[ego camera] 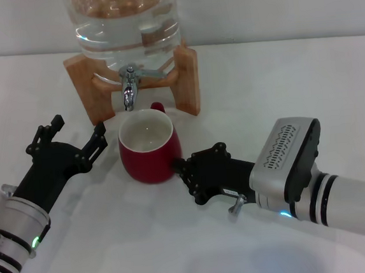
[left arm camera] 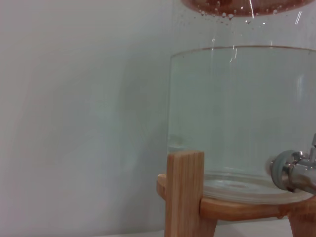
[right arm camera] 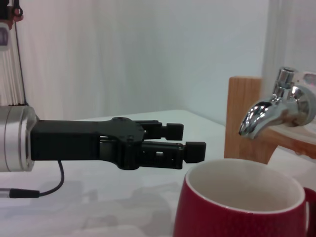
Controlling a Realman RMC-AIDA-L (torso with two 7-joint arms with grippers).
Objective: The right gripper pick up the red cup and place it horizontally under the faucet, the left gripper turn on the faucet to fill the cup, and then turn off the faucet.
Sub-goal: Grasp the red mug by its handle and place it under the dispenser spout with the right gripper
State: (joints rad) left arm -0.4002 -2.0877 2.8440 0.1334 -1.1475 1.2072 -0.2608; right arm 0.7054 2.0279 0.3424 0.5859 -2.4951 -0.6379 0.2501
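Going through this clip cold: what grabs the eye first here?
The rounded dark red ceramic mug stands upright on the white table, right below the shiny chrome faucet of the clear water jar on its wooden stand. The black left gripper is open beside it; the black right gripper is at its other side.

This looks like a staged robot test bench rather than a lived-in kitchen. A plain white tabletop (ego camera: 292, 69) meets a bare pale wall, with white curtain folds behind in the right wrist view. The only furnishings are a clear water jar (ego camera: 124, 20) on a light wooden stand (ego camera: 187, 78), its chrome faucet (ego camera: 130, 87), and a dark red ceramic mug (ego camera: 148, 149).
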